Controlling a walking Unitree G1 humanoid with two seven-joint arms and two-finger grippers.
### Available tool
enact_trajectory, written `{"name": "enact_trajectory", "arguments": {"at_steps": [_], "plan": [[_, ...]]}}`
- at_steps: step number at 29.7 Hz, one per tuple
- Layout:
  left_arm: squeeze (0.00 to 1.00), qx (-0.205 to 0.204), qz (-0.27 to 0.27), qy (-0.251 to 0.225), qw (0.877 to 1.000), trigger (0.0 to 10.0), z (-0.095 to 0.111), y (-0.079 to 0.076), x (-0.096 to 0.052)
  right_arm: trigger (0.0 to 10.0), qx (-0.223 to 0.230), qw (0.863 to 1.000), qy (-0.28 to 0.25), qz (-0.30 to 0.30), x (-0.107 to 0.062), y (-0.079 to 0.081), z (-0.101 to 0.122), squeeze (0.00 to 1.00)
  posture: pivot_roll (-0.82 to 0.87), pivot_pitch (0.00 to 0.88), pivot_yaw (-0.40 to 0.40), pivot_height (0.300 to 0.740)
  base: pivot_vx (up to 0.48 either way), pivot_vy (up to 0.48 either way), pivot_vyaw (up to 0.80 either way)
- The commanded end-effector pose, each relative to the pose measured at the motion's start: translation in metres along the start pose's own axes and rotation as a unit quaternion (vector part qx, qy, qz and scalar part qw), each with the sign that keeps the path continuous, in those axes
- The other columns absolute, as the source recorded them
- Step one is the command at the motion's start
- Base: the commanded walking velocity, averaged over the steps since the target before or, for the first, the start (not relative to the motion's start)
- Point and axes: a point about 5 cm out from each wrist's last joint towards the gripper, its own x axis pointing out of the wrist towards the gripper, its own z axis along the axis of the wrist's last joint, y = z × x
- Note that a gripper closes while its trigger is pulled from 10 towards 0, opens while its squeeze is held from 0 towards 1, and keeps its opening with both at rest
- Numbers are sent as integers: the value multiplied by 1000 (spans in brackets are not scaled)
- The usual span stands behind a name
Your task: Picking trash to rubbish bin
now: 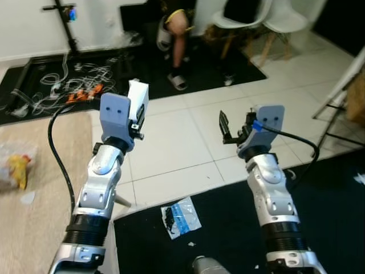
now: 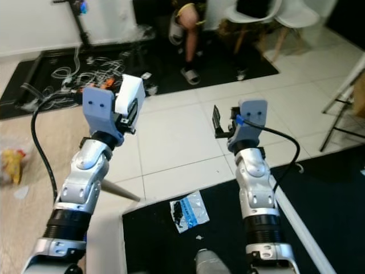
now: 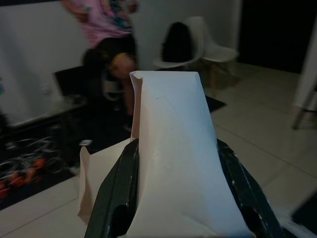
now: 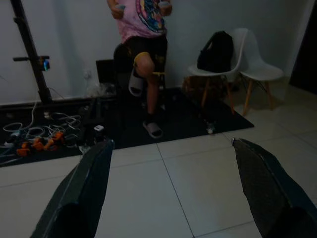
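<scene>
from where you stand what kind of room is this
Probably a living room at home, used for recording: white tiled floor with black mats, white chairs, and loose cables. A person sits opposite.

A: Which markings are legible?
B: None. The blue-and-white wrapper (image 1: pixel 181 216) on the black mat (image 1: pixel 228 240) bears print too small to read.
A: The person's shirt (image 4: pixel 143 17)?
B: A colourful graphic, no readable letters.

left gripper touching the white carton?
Touching. Left wrist view: both black fingers press against the sides of the white carton, left gripper shut on it.
</scene>
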Motion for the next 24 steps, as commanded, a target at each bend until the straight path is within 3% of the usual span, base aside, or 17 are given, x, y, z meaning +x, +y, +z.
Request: {"name": "enact_trajectory", "arguments": {"at_steps": [1,24], "plan": [[0,2,1,16,1000,10000,-7,-1,-3,10000,3,1000,10,-4,-2,-1,-5,0,-84,28,29,740,0,0,-800],[0,13,13,22,1000,10000,-11,1,-7,10000,8,1000,18,0,-1,3,-10,0,-75,16,12,740,0,0,-800]]}}
